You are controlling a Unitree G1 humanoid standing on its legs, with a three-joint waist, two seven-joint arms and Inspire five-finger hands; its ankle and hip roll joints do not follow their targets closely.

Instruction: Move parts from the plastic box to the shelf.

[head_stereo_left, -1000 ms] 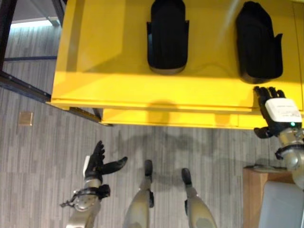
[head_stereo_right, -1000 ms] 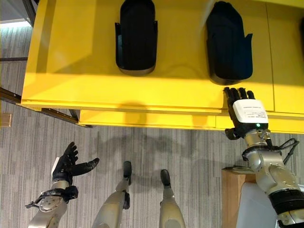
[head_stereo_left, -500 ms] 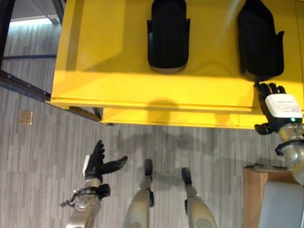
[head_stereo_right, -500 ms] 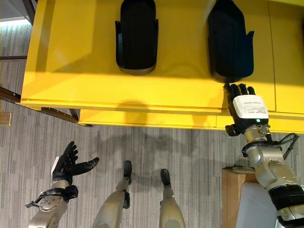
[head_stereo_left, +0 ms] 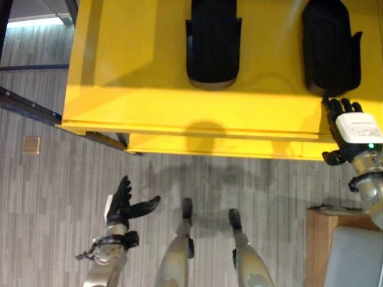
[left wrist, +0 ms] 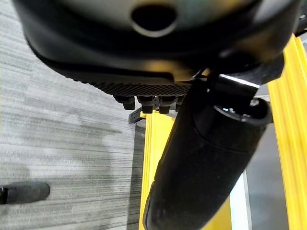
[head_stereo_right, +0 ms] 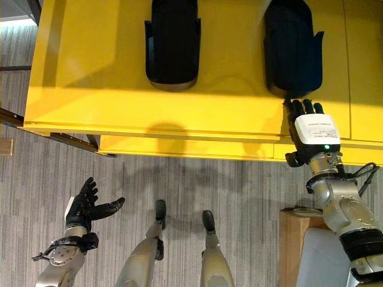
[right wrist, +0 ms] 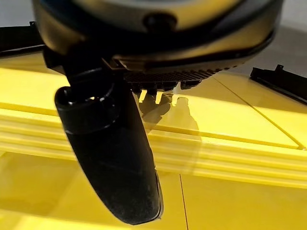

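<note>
Across the top of the head views a glossy yellow shelf (head_stereo_right: 90,72) is spread, smooth and flat, with a stepped front lip and a thin seam running down its right side. Two black parts are set on it, well apart: one part (head_stereo_right: 172,42) near the middle and a second part (head_stereo_right: 290,48) to the right, each long and matte with a rounded near end and small flanges on its sides. The right hand (head_stereo_right: 311,128) is laid over the shelf's front edge, fingers straight and empty, their tips just short of the second part's rounded end; whether they touch it cannot be told. A white cover with fine print, too small to be read, and a small green light are seen on the back of that hand. The left hand (head_stereo_left: 122,203) is held low over grey striped carpet (head_stereo_left: 48,191), fingers loosely spread, thumb out, nothing in it. A small tan square (head_stereo_left: 31,144) is set into the carpet at left. A wooden block (head_stereo_right: 293,239) with a pale grey box (head_stereo_right: 317,260) against it is seen at lower right, beside the right arm. A dark frame bar (head_stereo_left: 30,104) is angled under the shelf's left end.
</note>
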